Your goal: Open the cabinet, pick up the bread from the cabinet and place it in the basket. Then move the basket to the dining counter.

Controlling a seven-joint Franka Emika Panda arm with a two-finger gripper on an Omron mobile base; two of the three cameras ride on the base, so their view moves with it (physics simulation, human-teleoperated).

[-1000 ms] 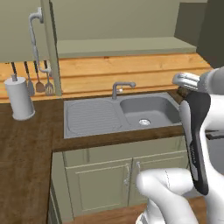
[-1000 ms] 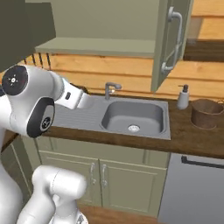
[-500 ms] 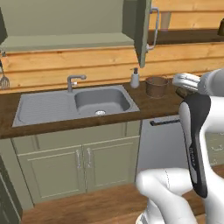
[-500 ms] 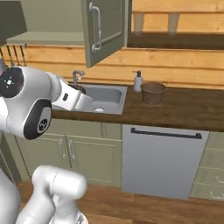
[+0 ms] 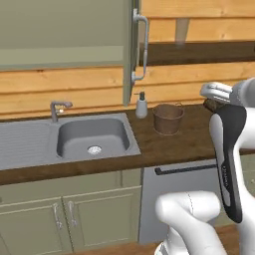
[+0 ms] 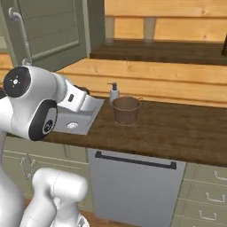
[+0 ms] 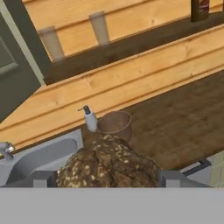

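No readable text is showing anywhere. The dark bottle (image 7: pixel 200 9) standing on the upper shelf is carrying a reddish label, but it is too small and blurred to read. The soap dispenser (image 5: pixel 142 105) on the counter (image 6: pixel 177 128) is bearing no legible marking.

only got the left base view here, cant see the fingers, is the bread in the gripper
Observer: Yes. In the hand view the seeded bread sits between the gripper tips.
Operator: basket empty?
Observer: The hand view looks into the basket; nothing shows inside.
Operator: what's right of the basket
Observer: In the right base view, bare worktop, with a dishwasher front below.
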